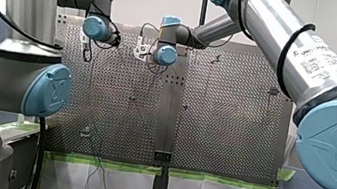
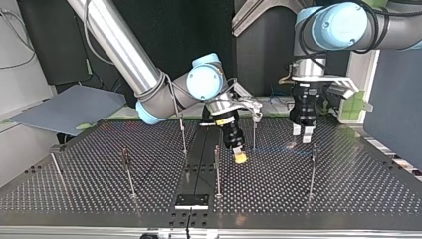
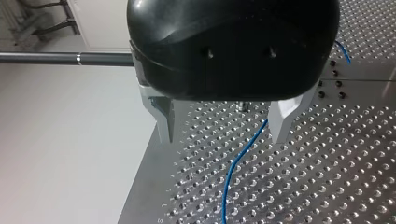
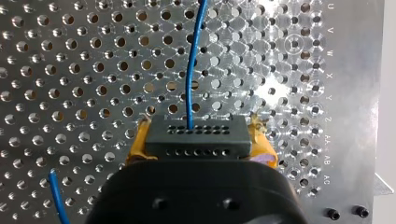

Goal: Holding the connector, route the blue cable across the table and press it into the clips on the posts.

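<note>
Blue cable (image 4: 188, 79), dark grey connector (image 4: 196, 137), yellow-padded right claw (image 2: 240, 157).

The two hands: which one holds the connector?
My right hand, with yellow pads, grips the dark connector; my left hand hangs open above the blue cable.

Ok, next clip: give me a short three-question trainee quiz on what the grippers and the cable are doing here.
1. True or false: my right gripper is shut on the connector.
2. With the blue cable lying under it, my left gripper is: A open; B shut on the cable; C shut on a post.
3. What colour are my right gripper's pads?
Key: 1 true; 2 A; 3 yellow.
</note>
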Action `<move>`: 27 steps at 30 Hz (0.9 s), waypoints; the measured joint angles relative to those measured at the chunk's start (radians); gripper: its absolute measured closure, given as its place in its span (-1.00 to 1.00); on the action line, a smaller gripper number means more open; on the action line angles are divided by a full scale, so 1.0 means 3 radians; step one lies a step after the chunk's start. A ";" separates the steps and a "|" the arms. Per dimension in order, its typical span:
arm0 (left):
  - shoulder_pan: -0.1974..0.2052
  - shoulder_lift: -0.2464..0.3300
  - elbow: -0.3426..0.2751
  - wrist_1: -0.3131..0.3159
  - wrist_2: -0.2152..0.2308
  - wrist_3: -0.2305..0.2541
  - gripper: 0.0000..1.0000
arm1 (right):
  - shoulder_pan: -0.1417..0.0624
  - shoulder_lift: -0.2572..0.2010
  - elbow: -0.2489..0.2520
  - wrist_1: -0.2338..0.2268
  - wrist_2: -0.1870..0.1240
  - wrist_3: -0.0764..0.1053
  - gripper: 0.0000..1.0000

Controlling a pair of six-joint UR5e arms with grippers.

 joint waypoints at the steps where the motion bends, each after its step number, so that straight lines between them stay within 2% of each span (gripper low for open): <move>1: -0.0016 -0.0023 0.0019 0.0003 -0.0019 0.0025 -1.00 | -0.0001 0.0000 0.0000 0.0000 0.0000 0.0000 1.00; 11: -0.0118 -0.0247 0.0225 0.0087 -0.0217 0.0233 -1.00 | -0.0016 0.0000 0.0000 0.0003 -0.0010 -0.0002 1.00; 27: -0.0168 -0.0611 0.0418 0.0188 -0.0302 0.0286 -1.00 | -0.0028 -0.0001 0.0000 0.0005 -0.0014 -0.0006 1.00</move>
